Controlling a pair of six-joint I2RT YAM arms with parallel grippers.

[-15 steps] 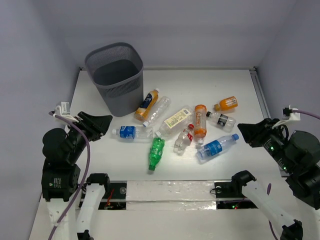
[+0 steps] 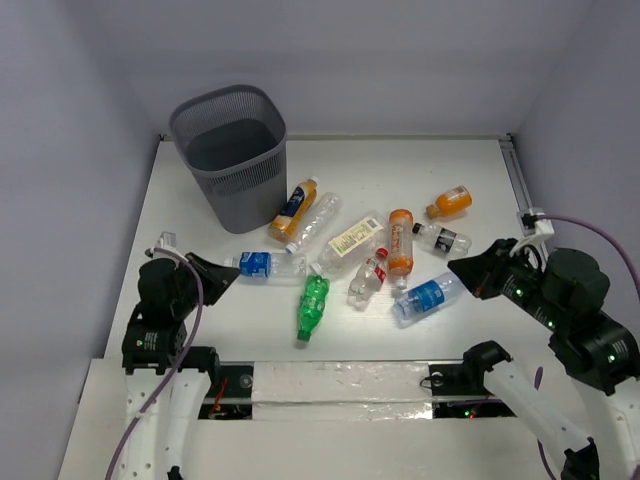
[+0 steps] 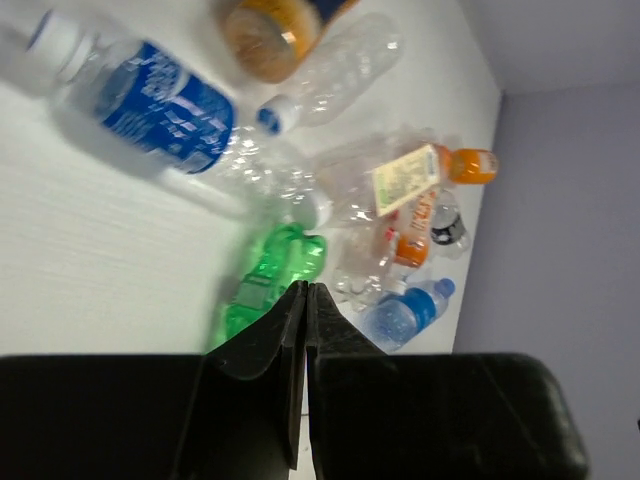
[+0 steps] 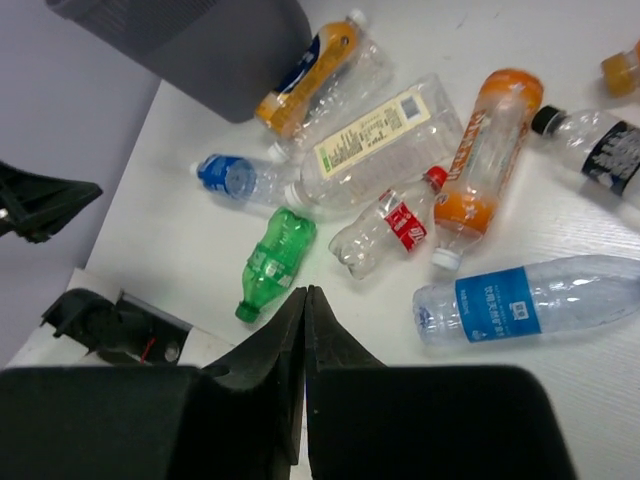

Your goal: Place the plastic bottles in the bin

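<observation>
Plastic bottles (image 2: pixel 401 240) strewn mid-frame, outside bin (image 2: pixel 238 192) at upper left. Left gripper (image 2: pixel 228 274) and right gripper (image 2: pixel 458 267): jaws pressed together, empty.

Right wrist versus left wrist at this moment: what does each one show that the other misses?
Only the right wrist: the bin and the left gripper, shut. Only the left wrist: the wall on the robot's right. Both: the green bottle, the big blue-label bottle and most of the other bottles lying between them.
</observation>
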